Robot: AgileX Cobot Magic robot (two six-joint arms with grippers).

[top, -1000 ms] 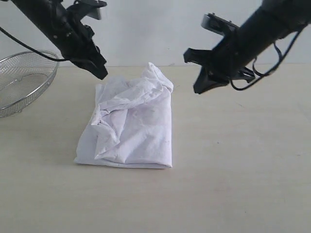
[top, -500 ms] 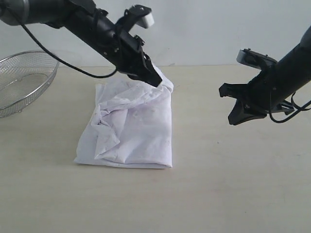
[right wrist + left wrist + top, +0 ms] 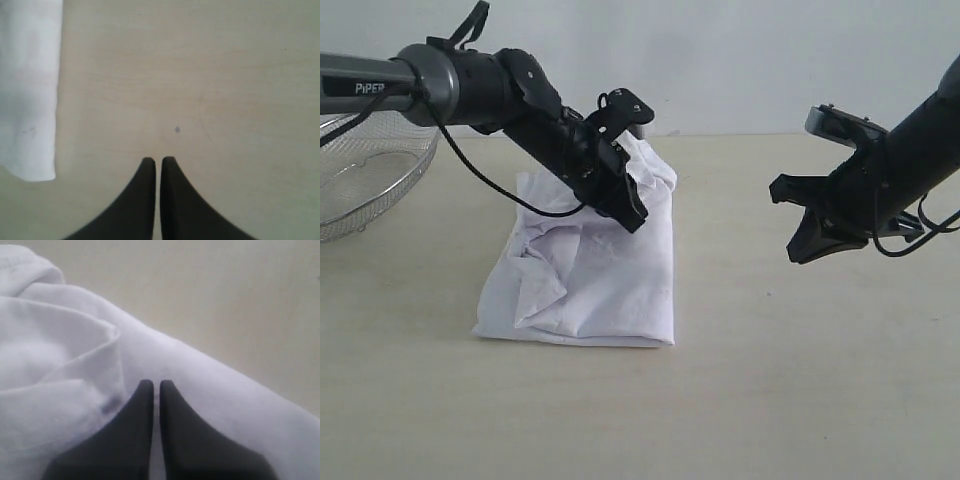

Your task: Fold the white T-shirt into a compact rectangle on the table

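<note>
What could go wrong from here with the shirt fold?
1. The left hand, shut, is down on the crumpled white cotton T-shirt; a sideways push may drag the top layer open.
2. The right hand hangs over the pale beige wood-grain table, off the shirt, so nothing pins it.

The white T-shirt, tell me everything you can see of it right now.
The white T-shirt is soft, plain-looking cloth, folded into a rough rectangle lying on the table. In the exterior view its near and right edges are fairly straight, the left side is rumpled, and the far end humps up loosely. No print or tag shows. The left pincer, closed, sits at its far right part; whether it pinches cloth I cannot tell. Nothing else touches it.
</note>
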